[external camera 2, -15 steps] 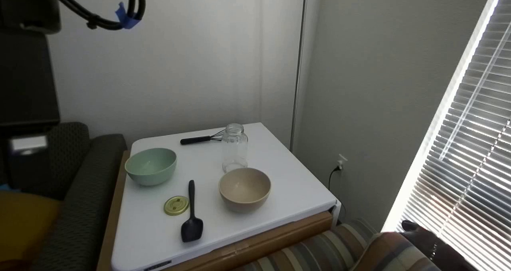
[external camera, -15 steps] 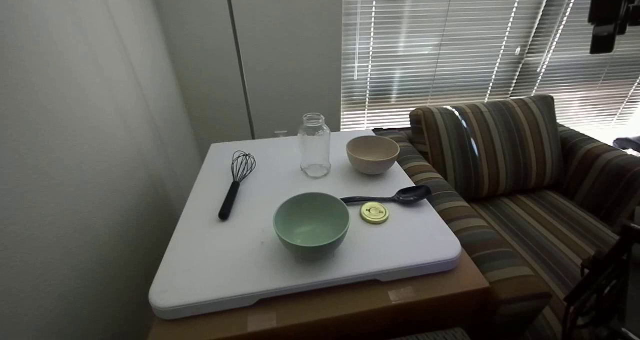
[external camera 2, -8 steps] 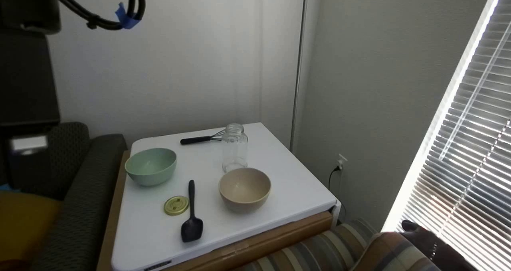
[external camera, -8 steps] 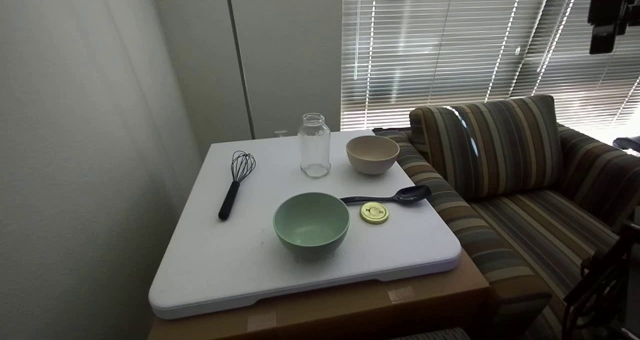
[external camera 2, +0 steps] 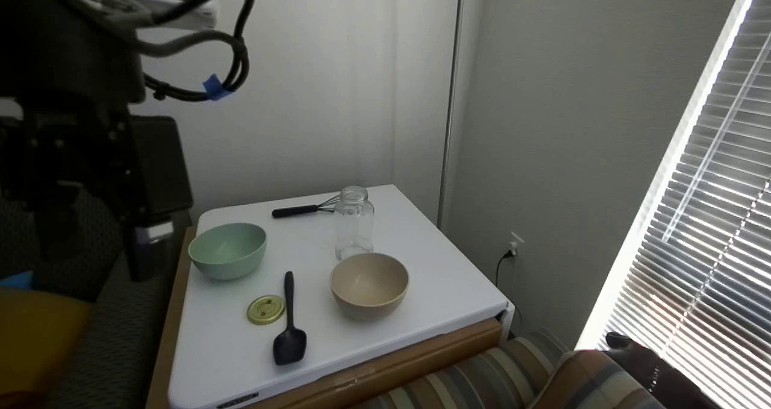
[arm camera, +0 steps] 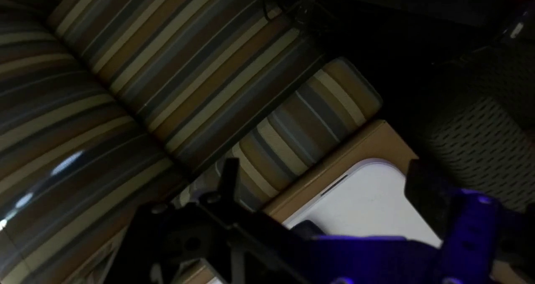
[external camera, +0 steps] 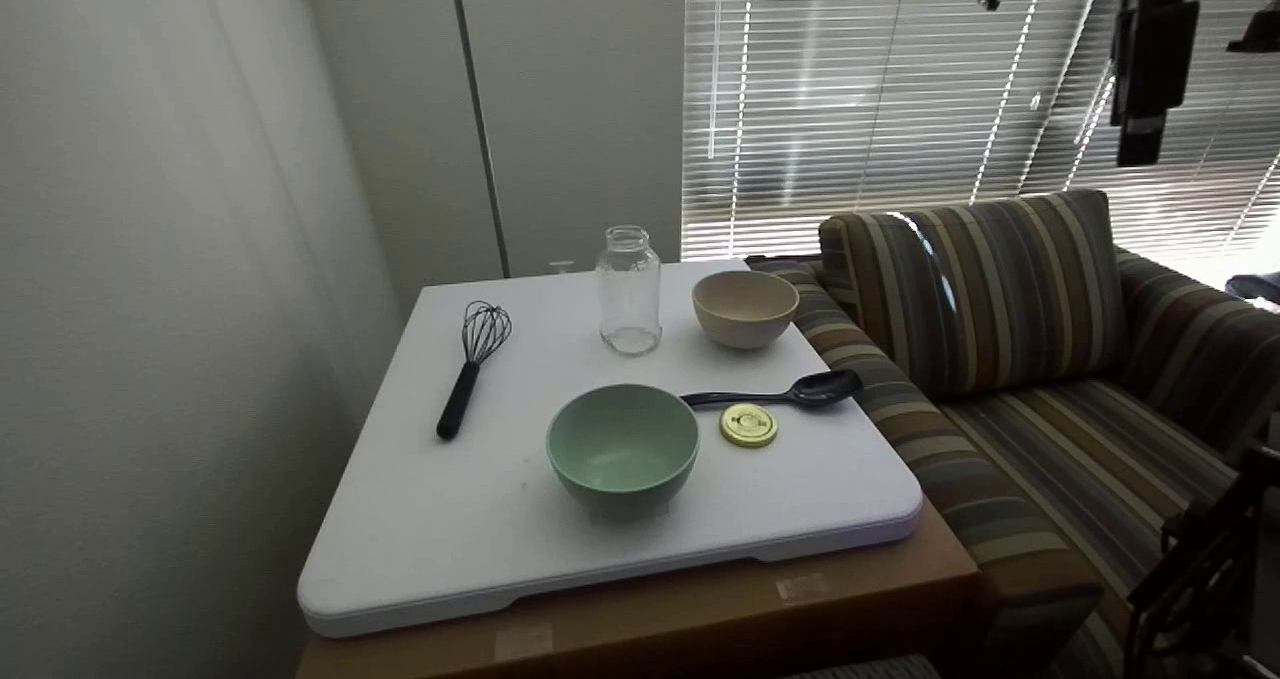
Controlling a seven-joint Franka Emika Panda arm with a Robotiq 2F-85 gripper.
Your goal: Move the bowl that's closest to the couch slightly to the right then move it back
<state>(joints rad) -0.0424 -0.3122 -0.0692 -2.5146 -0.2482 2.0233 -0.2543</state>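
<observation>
The small beige bowl [external camera: 745, 314] stands upright on the white table, near its edge by the striped couch [external camera: 1000, 304]. The bowl also shows in an exterior view [external camera 2: 368, 288], with a strip of the couch [external camera 2: 482, 376] below it. It is not recognisable in the wrist view, where the couch [arm camera: 175, 62] fills the upper left. My gripper [external camera 2: 99, 249] is open and empty, high up and well apart from the bowl. In the wrist view my gripper [arm camera: 324, 177] has its fingers wide apart over the table corner. Part of it shows at the top right of an exterior view.
A larger pale green bowl [external camera: 623, 449], a gold lid [external camera: 748, 425], a black spoon [external camera: 820, 388], a glass jar [external camera: 630, 299] and a whisk [external camera: 465, 389] are on the white table [external camera: 420, 539]. The jar stands beside the beige bowl. Walls bound the table's far sides.
In the last half second my gripper has come lower and further into both exterior views, towards the table side. The bowls and other table things have not moved.
</observation>
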